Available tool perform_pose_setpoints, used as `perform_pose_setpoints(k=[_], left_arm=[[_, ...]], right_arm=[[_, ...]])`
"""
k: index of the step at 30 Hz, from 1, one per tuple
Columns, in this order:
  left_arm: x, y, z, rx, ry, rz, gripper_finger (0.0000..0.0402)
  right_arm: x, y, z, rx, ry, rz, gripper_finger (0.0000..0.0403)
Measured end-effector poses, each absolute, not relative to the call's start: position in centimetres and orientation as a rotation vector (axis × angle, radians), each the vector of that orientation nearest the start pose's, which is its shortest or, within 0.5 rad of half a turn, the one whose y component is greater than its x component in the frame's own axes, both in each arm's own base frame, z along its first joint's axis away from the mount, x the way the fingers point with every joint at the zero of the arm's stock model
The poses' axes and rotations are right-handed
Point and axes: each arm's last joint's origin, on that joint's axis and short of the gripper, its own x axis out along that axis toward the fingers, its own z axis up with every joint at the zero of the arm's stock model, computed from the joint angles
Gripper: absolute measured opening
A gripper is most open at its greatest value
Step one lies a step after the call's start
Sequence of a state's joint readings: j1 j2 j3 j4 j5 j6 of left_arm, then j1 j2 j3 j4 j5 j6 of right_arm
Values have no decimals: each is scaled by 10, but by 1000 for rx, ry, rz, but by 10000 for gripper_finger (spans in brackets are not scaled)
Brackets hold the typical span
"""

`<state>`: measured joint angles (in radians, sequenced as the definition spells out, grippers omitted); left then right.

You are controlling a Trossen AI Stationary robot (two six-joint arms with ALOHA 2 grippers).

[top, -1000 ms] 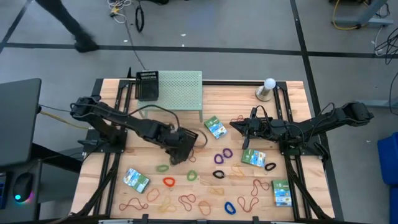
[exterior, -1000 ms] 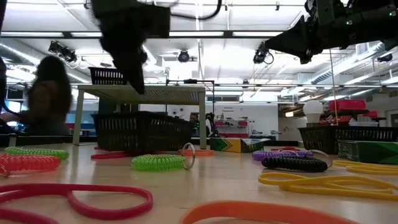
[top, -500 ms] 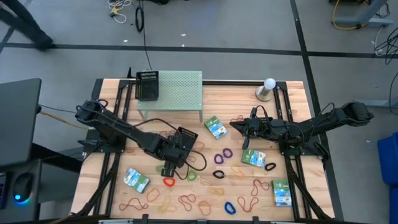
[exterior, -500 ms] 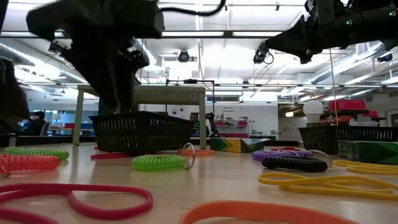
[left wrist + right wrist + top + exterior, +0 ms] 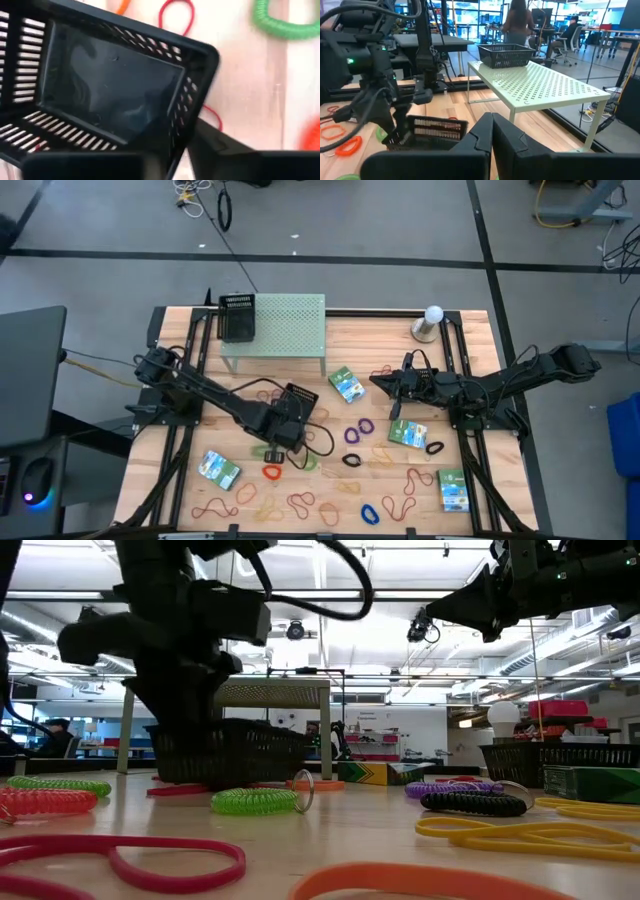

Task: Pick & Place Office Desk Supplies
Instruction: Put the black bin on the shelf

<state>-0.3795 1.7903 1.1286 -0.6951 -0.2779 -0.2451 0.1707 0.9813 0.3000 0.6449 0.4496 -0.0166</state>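
Left gripper (image 5: 272, 450) down low at the table (image 5: 470, 340), w/ black mesh tray (image 5: 301, 402) at its tips under the wrist. Grip state: can't tell how far shut or whether moving, tips on the tray wall in left wrist view. Can't tell if tray is held yet.

Key relation: green coil loop (image 5: 255, 801) just beside the tips, on the side toward table centre, flat on the wood, long axis running across the table, approx. parallel to the front edge. Red loop (image 5: 272, 472) just past the tips toward the front edge. Green-white-blue packet (image 5: 217, 469) near, outboard and frontward. All far closer to left arm than right.

Right gripper (image 5: 385, 383) clamped shut on nothing, hovering well apart, other side of centre. Waiting.

Look of target: black plastic mesh tray, stiff, with slotted walls and a thin rim. Probably needs a near-vertical pinch across the wall; may slip out if caught only at the edge.
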Motion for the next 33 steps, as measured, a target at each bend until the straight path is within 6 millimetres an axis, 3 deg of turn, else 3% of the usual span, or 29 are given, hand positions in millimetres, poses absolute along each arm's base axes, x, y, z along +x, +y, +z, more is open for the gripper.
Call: perform_pose_setpoints(k=[2,5,13,17,22,33], left_arm=[[306,-117,170,225,1251,60,13],[305,-125,190,217,1178,31,11],[310,-148,277,221,852,66,10],[315,-143,318,245,760,118,10],[318,-111,347,264,814,215,10],[327,-16,344,332,1001,286,10]], right_arm=[[194,21,212,-28,37,-278,11],[194,21,212,-28,37,-279,11],[194,21,212,-31,38,-278,11],[194,21,212,-32,38,-278,11],[194,21,212,-31,37,-278,11],[194,21,212,-33,36,-278,11]])
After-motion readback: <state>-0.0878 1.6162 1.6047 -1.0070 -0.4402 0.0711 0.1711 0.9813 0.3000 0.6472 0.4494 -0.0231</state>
